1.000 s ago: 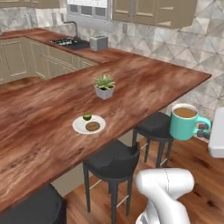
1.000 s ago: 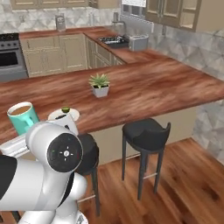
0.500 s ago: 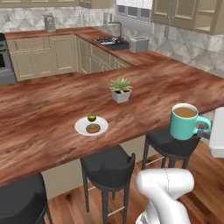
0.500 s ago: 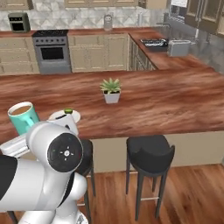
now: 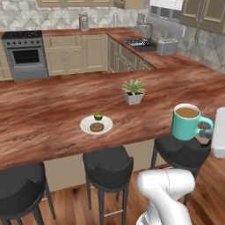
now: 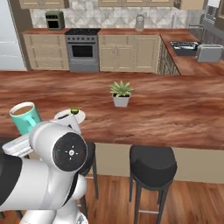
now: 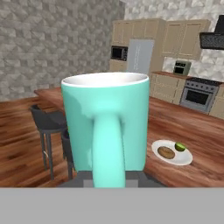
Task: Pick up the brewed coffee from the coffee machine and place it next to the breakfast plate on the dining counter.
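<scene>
The teal mug of brewed coffee (image 5: pixel 186 122) hangs in the air over a stool, just off the near edge of the dining counter (image 5: pixel 48 110). My gripper (image 5: pixel 203 132) is shut on the mug's handle at its right side. The mug (image 7: pixel 105 127) stands close up in the hand view with its handle toward the camera. It also shows at the left (image 6: pixel 25 117), above my arm. The breakfast plate (image 5: pixel 96 125) with a pastry and a green fruit lies on the counter to the mug's left. That plate (image 7: pixel 171 152) sits beyond the mug. The grey coffee machine (image 5: pixel 83 21) stands far off on the back counter.
A spiky plant in a white pot (image 5: pixel 133 91) stands on the dining counter behind and between plate and mug. Black stools (image 5: pixel 108 167) line the near side. A stove (image 5: pixel 25 54), a toaster (image 5: pixel 167 46) and beige cabinets run along the far walls.
The whole scene has slid right in both base views, so the base has moved. The mug stays in the shut gripper at the same spot relative to the arm.
</scene>
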Robot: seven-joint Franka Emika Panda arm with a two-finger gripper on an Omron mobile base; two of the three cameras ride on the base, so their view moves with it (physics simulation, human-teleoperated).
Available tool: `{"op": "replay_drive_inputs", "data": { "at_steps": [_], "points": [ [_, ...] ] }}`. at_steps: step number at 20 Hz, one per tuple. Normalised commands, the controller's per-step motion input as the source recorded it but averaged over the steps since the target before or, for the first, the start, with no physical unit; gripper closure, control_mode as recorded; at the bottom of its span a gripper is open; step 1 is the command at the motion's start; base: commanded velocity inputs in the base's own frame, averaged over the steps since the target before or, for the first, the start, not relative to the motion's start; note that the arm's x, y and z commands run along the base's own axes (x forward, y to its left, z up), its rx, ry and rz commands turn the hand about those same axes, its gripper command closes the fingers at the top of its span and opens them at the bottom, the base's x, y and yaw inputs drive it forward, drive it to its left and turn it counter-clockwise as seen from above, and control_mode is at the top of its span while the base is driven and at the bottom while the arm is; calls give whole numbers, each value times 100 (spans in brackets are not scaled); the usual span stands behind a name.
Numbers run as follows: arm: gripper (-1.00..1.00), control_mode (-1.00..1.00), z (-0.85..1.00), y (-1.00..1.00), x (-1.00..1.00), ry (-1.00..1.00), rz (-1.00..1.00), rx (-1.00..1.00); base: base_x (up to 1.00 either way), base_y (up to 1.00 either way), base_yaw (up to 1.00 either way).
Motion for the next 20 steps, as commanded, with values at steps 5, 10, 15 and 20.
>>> {"op": "replay_drive_inputs", "data": {
  "at_steps": [5, 10, 15, 20],
  "points": [
    [100, 100, 0, 0, 0, 0, 0, 0, 57, -43, 12],
    [100, -100, -54, -60, 100, 3, 15, 7, 0, 0, 0],
    [100, -100, -84, -9, 100, 3, 20, 0, 0, 0, 0],
    [100, -100, -81, 21, 100, 1, 12, 0, 0, 0, 0]
  ]
}}
